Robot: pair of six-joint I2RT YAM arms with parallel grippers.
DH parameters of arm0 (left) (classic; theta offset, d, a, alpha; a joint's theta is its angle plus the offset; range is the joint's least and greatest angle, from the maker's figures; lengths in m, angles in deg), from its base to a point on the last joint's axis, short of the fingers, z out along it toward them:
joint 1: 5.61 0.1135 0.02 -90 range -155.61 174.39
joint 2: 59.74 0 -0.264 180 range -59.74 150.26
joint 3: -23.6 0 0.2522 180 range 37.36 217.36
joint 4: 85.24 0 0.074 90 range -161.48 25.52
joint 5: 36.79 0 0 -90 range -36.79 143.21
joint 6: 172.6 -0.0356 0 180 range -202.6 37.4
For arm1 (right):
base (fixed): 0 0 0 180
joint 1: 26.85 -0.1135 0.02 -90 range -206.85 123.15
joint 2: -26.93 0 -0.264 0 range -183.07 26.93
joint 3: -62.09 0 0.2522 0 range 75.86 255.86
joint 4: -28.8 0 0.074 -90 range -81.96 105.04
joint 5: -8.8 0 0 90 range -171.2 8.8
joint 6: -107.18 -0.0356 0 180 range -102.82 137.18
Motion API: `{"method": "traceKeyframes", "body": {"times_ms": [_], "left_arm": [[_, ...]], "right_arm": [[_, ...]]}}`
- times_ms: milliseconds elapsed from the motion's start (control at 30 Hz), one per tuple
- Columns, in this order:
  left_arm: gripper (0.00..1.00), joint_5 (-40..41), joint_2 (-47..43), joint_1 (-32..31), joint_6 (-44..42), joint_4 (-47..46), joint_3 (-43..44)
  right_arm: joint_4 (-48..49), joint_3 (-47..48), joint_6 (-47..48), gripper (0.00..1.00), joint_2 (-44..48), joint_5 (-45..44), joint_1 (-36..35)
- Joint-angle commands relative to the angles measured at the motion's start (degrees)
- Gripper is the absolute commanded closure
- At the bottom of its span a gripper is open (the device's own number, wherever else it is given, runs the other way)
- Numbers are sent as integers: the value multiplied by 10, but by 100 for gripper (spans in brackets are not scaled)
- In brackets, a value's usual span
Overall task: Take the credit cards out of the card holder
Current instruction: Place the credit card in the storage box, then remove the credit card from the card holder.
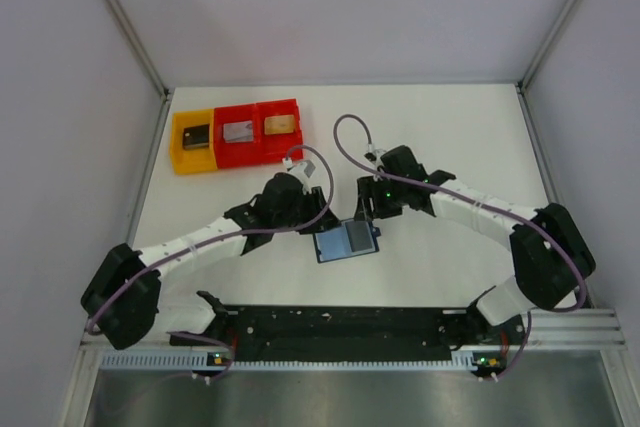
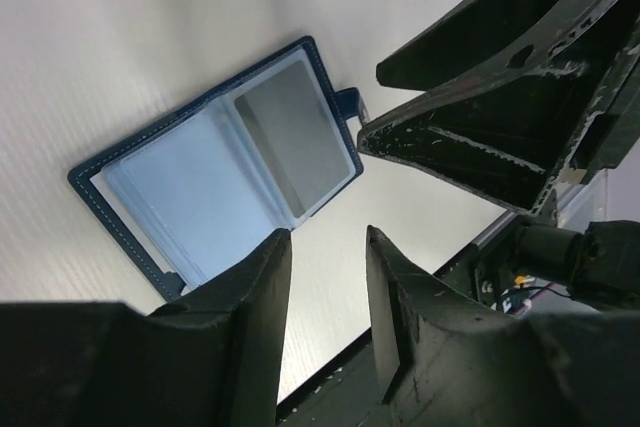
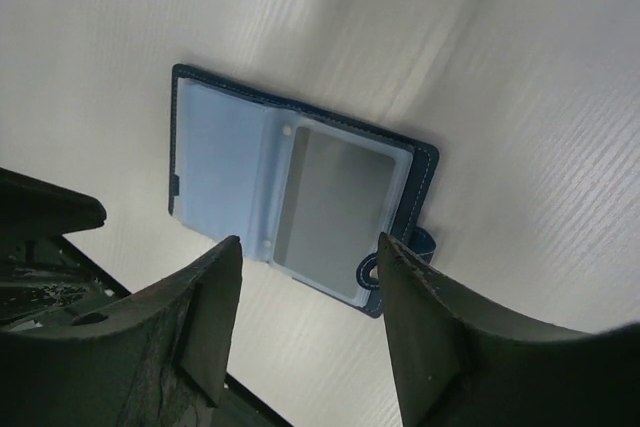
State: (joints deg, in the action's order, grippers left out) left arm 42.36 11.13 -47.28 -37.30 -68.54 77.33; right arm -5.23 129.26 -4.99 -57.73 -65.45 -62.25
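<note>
Left gripper (image 2: 328,237): jaws slightly apart, gripping nothing. Right gripper (image 3: 310,244): jaws wide apart. Card holder (image 2: 220,167) lies open flat on the table (image 2: 120,27) just beyond both claws' fingertips, between them. Grey card (image 2: 290,137), apparently sleeved, sits on the clasp-side leaf.

The card holder (image 2: 170,177) had a dark navy cover with pale stitching along its edge and light blue inner faces. One half showed a plain grey card (image 2: 295,137). The table (image 1: 450,137) was white. At the far left a yellow bin (image 1: 195,166) sat beside two red bins (image 1: 255,154). The arms (image 1: 195,244) were black and white, with mauve cables (image 1: 345,137).
</note>
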Motion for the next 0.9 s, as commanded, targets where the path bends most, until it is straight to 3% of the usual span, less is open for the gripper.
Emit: {"method": "traceKeyframes", "body": {"times_ms": [0, 467, 867], "left_arm": [[61, -23, 38, -2, -18, -47, -9], [81, -44, 117, -11, -3, -63, -60], [89, -31, 137, -13, 10, -37, -68]], "right_arm": [[0, 34, -8, 46, -34, -41, -8], [32, 21, -17, 65, -93, -22, -12], [31, 6, -21, 67, -105, -61, -12]]}}
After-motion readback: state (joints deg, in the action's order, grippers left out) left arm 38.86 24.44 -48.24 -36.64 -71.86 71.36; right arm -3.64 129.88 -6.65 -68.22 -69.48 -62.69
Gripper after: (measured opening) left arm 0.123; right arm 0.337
